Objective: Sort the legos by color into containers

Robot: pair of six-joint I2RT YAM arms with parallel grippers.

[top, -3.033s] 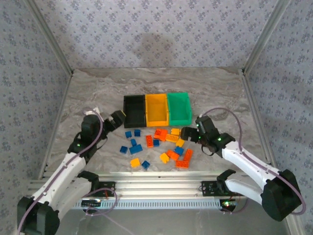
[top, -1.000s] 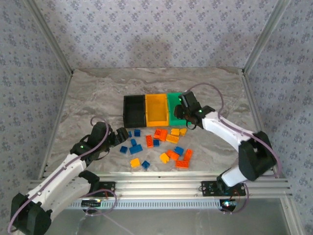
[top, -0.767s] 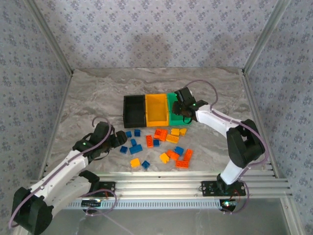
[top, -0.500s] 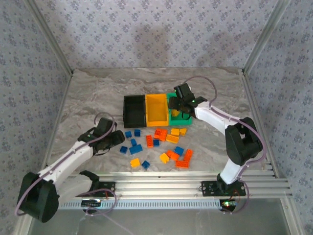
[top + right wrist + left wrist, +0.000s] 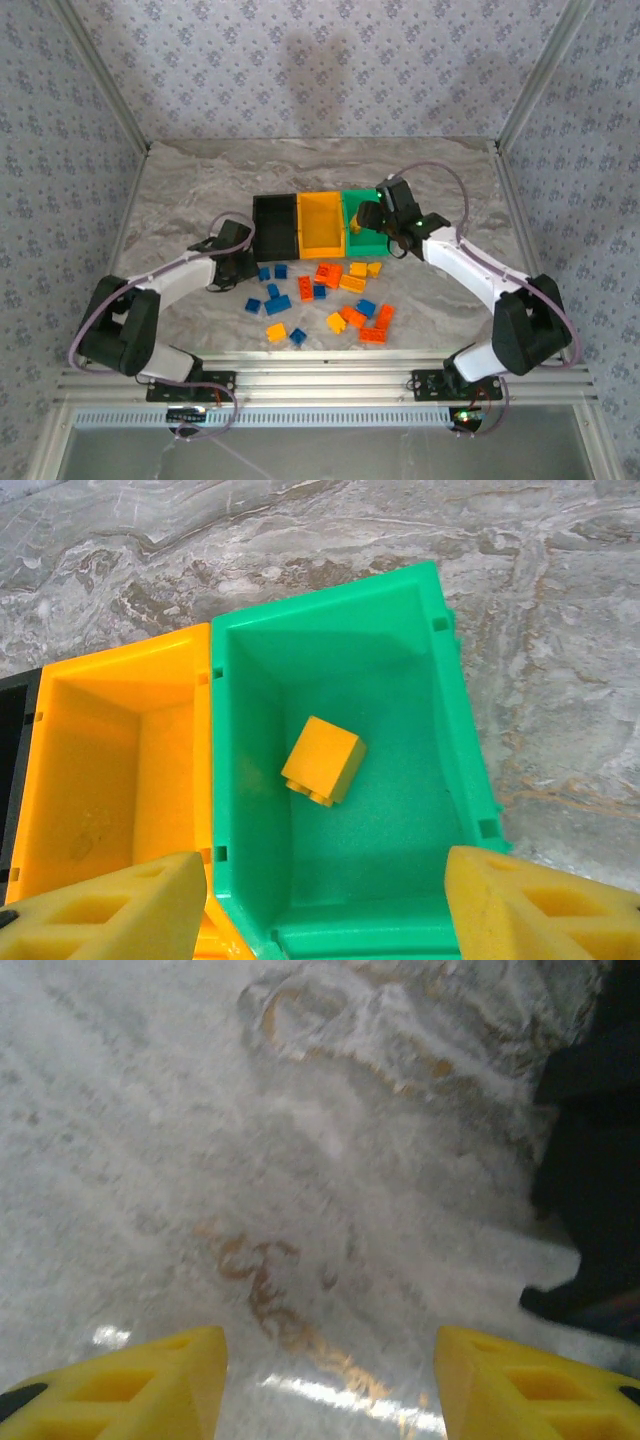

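Sorting underway: left gripper (image 5: 330, 1385), spread and empty, hovers over bare table (image 5: 300, 1160), loose legos (image 5: 318, 292) just right of it. Right gripper (image 5: 325, 905), also spread, hangs above green bin (image 5: 250, 810), one yellow brick (image 5: 323, 761) directly below. Next move likely calls for fetching another brick.

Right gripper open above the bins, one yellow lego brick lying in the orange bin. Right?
No. The small yellow studded plastic brick lies in the green open-top plastic bin, not the orange plastic bin beside it, as the right wrist view shows. The right gripper is open above the bins, as stated.
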